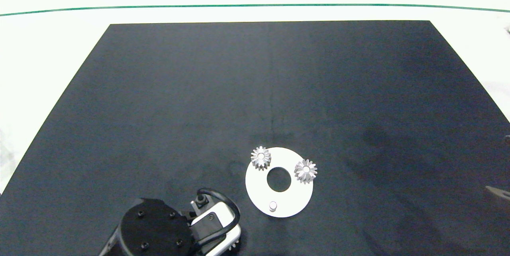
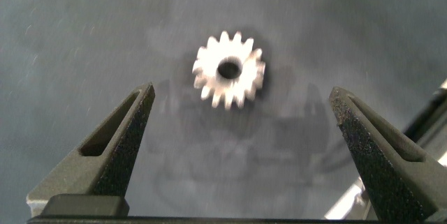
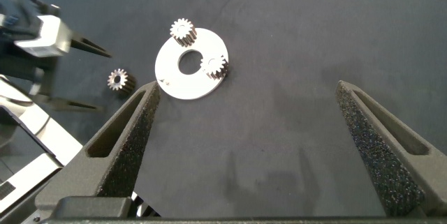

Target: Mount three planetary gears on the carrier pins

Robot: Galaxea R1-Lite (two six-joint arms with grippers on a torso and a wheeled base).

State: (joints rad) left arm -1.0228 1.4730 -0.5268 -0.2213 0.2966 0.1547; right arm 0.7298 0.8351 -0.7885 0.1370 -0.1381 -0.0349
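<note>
L arm (image 1: 149, 228): black round housing w/ screws | black cable loop | white wrist block | textured dark fingers (image 2: 115, 144)

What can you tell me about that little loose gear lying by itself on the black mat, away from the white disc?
The loose gear is a small silvery metal spur gear with pointed teeth and a round centre bore. It lies flat on the black mat, off the white disc, not on any pin. The left hand hangs over it, fingers open on either side, nothing touching it. In the head view the left arm hides nearly all of it.
</note>
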